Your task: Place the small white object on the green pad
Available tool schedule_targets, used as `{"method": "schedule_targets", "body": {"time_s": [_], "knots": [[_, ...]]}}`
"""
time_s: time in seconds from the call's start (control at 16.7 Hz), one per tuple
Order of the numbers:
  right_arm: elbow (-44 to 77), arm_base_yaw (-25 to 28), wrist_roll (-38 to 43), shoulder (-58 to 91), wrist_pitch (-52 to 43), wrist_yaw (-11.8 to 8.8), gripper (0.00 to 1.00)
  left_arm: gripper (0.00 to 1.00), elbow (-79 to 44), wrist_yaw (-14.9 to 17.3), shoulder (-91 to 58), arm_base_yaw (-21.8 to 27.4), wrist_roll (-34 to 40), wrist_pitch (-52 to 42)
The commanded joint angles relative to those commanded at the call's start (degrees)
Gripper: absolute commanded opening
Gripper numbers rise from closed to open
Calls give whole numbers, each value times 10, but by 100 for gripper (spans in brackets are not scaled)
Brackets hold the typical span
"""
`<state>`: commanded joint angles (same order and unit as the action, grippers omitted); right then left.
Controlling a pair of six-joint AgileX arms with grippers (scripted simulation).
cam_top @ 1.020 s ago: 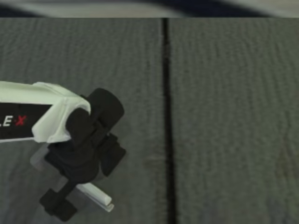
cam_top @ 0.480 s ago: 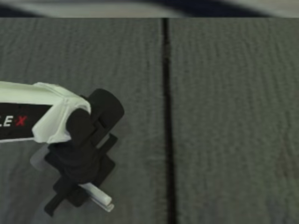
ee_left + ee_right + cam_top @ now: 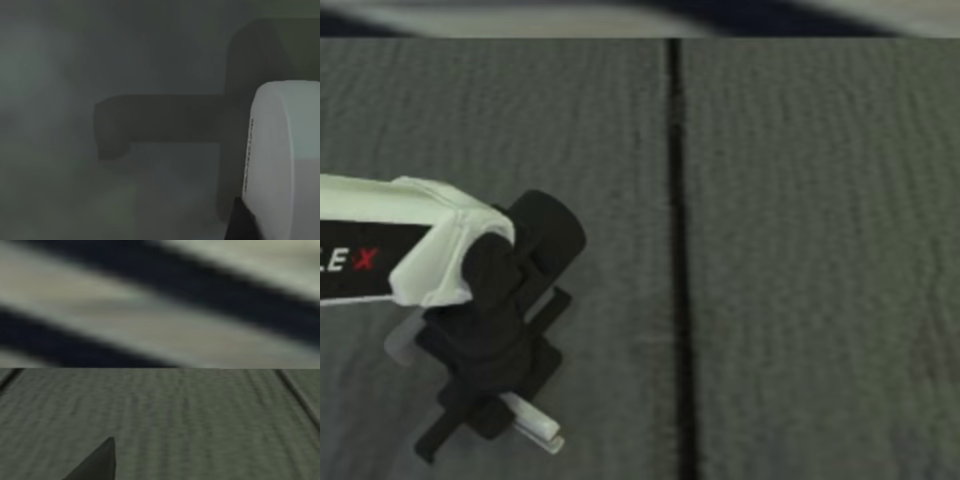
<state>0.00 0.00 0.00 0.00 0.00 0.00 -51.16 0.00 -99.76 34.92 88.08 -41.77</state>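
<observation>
The small white object [image 3: 538,426] lies near the table's front edge at the left, its far end covered by my left gripper [image 3: 496,408]. That gripper points straight down and is shut on the white bar. In the left wrist view the white object [image 3: 285,155] fills the side of the picture, with a dark fingertip [image 3: 244,224] against it. The green pad is out of view in every frame. My right gripper is outside the top view; its wrist view shows only one dark fingertip [image 3: 101,462] above the table.
A dark seam [image 3: 676,250] runs front to back through the grey table's middle. The left arm's white casing [image 3: 410,250] reaches in from the left edge. A striped background lies past the table's far edge [image 3: 160,368].
The left gripper's fingers, spread wide a second ago, have come together on the white bar. Over the last half second almost nothing has moved.
</observation>
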Motion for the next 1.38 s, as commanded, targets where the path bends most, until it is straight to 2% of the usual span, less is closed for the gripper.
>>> {"method": "schedule_targets", "body": {"time_s": [0.36,0.84,1.2,1.38], "knots": [[0,0,0,0,0,0,100,0,-19,0,8,-1,3,-23],[0,0,0,0,0,0,100,0,-140,0,79,-8,4,-225],[0,0,0,0,0,0,100,0,-151,0,84,-8,3,-238],[0,0,0,0,0,0,100,0,-192,0,47,-39,25,-249]]}}
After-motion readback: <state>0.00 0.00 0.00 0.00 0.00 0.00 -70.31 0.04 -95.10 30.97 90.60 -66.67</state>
